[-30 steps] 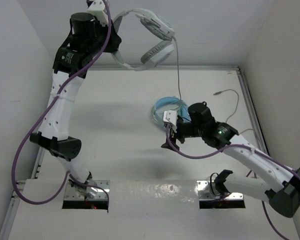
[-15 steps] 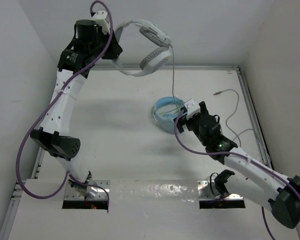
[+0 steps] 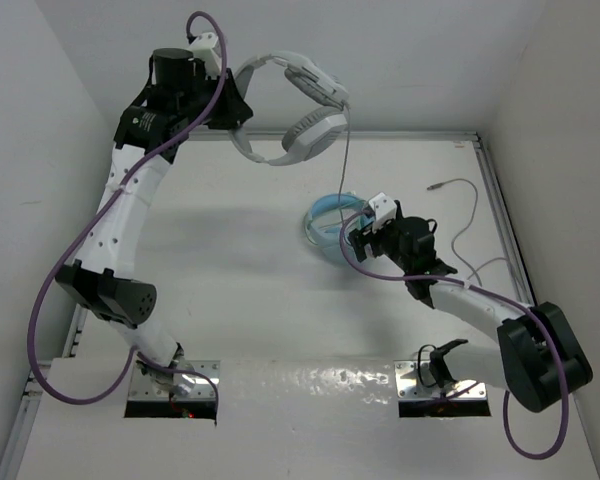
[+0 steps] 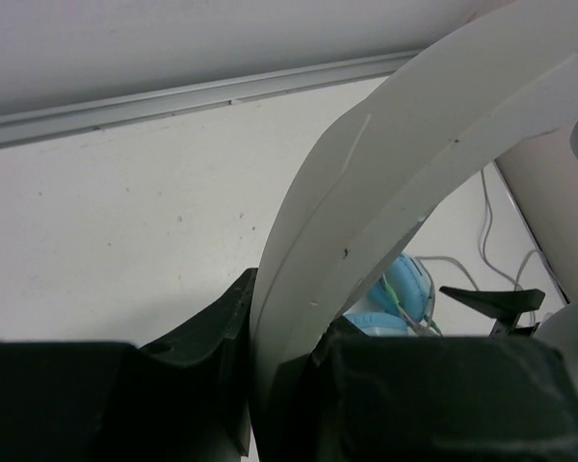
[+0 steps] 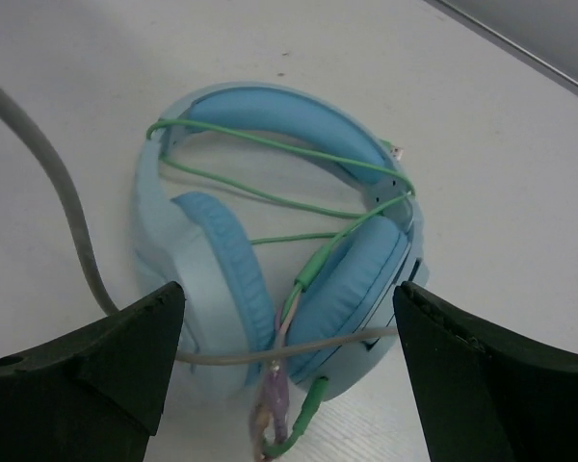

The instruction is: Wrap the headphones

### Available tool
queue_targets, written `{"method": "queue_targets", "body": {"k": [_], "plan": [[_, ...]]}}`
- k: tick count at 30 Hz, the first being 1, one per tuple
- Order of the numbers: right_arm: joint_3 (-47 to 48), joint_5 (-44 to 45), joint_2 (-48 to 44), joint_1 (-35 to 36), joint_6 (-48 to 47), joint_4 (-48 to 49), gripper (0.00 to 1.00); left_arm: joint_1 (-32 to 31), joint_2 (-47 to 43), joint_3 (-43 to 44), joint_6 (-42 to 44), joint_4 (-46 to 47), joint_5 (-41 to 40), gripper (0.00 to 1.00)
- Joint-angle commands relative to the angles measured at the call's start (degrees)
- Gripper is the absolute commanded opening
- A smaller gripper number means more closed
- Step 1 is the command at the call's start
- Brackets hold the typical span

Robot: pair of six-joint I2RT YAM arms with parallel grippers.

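The white headphones (image 3: 302, 112) hang in the air at the back of the table, held by the headband. My left gripper (image 3: 236, 106) is shut on that headband (image 4: 385, 173), which fills the gap between the jaws (image 4: 284, 385). The thin grey cable (image 3: 346, 165) drops from an ear cup to the table and trails right to its plug (image 3: 435, 185). My right gripper (image 3: 356, 238) is open and low over the light blue headphones. In the right wrist view the grey cable (image 5: 69, 207) crosses between the open fingers (image 5: 106, 371) of the gripper (image 5: 284, 375), untouched.
Light blue headphones (image 3: 326, 222) with a green cable lie mid-table, also in the right wrist view (image 5: 356, 260) and the left wrist view (image 4: 406, 292). White walls close the back and both sides. A metal rail (image 3: 500, 215) runs along the right edge.
My right gripper has swung from pointing down-left up to the light blue headphones, its arm folding in. My left arm has shifted the white headphones slightly; the cable swayed.
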Motion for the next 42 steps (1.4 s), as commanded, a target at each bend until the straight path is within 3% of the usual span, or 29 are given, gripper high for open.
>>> {"method": "queue_targets", "body": {"k": [1,4,10,17,21,24,25,28,36,42], "plan": [[-2.4,-5.5,-4.2,0.2,-1.1,4.2,0.86,0.5,-4.0,1.8,-2.5,5.9,1.4,0.0],[-3.5,-2.7,-8.4,0.1,-3.1,2.8,0.85,0.7,-3.3,3.2,-2.2,5.8,1.4,0.0],[0.2,-6.0,-9.2,0.2,-3.6,-3.4,0.85,1.0,-1.3,8.9,-3.1,5.2,3.3,0.0],[-0.6,10.5,-20.1,0.2,-1.7,-3.3,0.91,1.1,-1.3,12.9,-2.0,4.0,2.3,0.0],[4.0,16.6,-22.0,0.1,-3.0,-11.2,0.92,1.1,-1.5,12.7,-1.8,4.0,2.6,0.0],[4.3,10.6,-21.4,0.2,-5.6,-13.6,0.92,1.1,-1.4,12.6,-2.2,4.3,2.9,0.0],[2.9,3.4,-21.3,0.2,-5.9,-13.4,0.92,1.1,-1.4,12.6,-2.3,4.3,3.0,0.0],[1.2,-6.6,-19.0,0.6,-6.0,-11.3,0.95,1.1,-1.4,12.1,-2.5,4.4,3.0,0.0],[2.7,-7.6,-12.0,3.9,-5.5,-4.5,0.99,1.1,-2.0,10.3,-2.4,5.0,2.8,0.0],[2.7,-8.5,-14.1,4.0,-5.9,-7.6,0.97,1.1,-2.3,9.5,-1.0,5.3,0.9,0.0]]}}
